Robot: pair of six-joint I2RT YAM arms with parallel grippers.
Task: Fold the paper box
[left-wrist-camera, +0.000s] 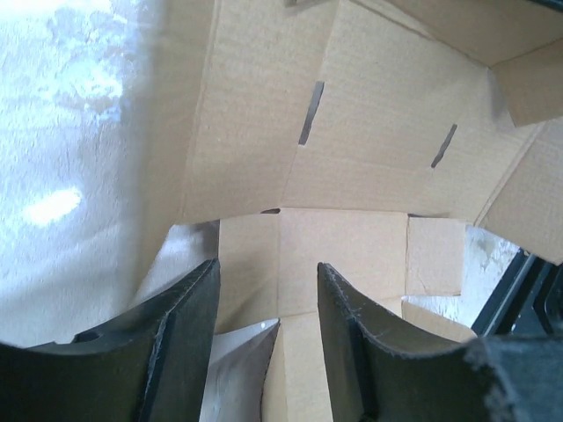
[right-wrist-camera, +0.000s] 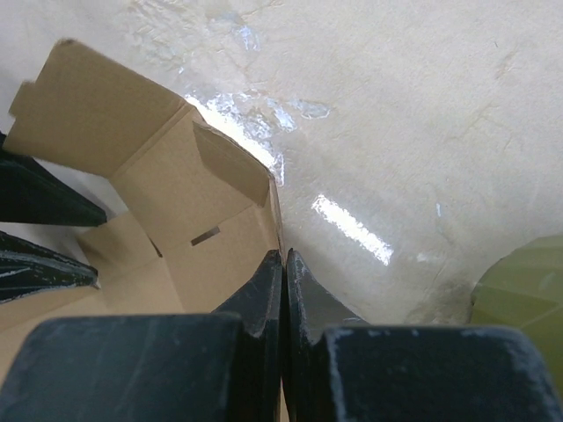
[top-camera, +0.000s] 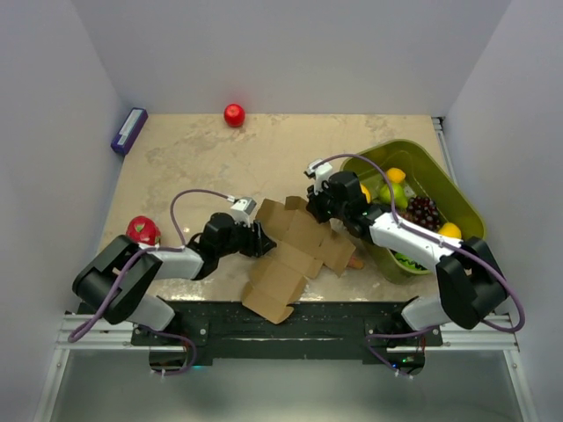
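The beige marbled table (top-camera: 202,158) fills the walled workspace, with both arms reaching in from its near edge. At the right side sits the green basket (top-camera: 461,200), holding dark grapes (top-camera: 423,211), a lemon (top-camera: 396,175) and other fruit. The paper box (top-camera: 295,251) lies just left of the basket, near the middle of the table's front half: a brown die-cut sheet that is partly raised, with a flat square panel trailing toward the near edge and flaps standing up at its far end. The left gripper (top-camera: 259,239) is at the sheet's left edge. In the left wrist view its jaws stand apart over the cardboard, which shows in the gap between them, along with two narrow slots cut in the panel beyond (whether the pads touch the board cannot be told). The right gripper (top-camera: 321,207) is at the sheet's far right corner, beside the basket. In the right wrist view its fingers are pressed together, and the edge of an upright wall of the sheet runs straight into the seam between them, so it appears pinched there. Away from the work, a red-and-green fruit (top-camera: 142,230) rests near the left edge, a purple block (top-camera: 129,130) lies in the far left corner, and a small red ball (top-camera: 234,114) sits at the far edge.
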